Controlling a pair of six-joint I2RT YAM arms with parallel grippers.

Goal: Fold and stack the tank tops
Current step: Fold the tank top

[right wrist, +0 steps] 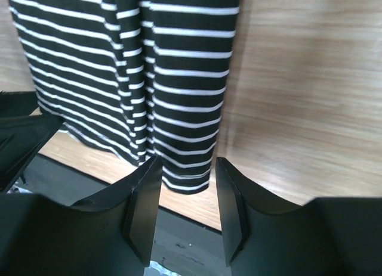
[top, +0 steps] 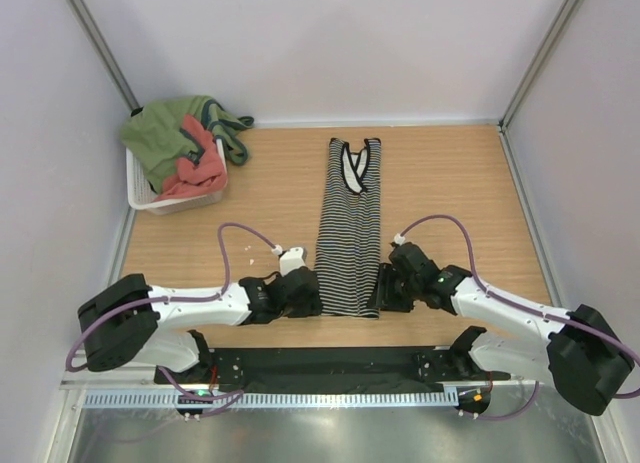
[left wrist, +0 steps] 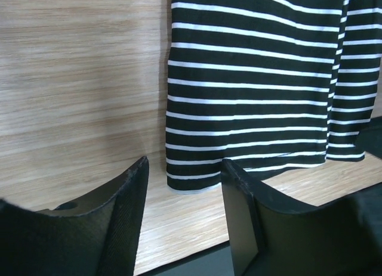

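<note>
The black-and-white striped tank top (top: 350,228) lies flat on the wooden table, folded lengthwise into a narrow strip with its neck at the far end. My left gripper (top: 312,293) is low at the strip's near left corner; in its wrist view the jaws (left wrist: 185,163) are open, with the hem (left wrist: 256,79) just beyond the fingertips. At the near right corner my right gripper (top: 385,291) is also open (right wrist: 188,161), the hem corner (right wrist: 185,180) lying just ahead of its tips. Neither holds cloth. The salmon-red tank top (top: 195,168) sits crumpled in the basket.
A white basket (top: 180,203) stands at the far left corner, with a green garment (top: 165,133) piled over the salmon-red top. A black strip (top: 330,363) runs along the table's near edge, just behind both grippers. White walls enclose the table.
</note>
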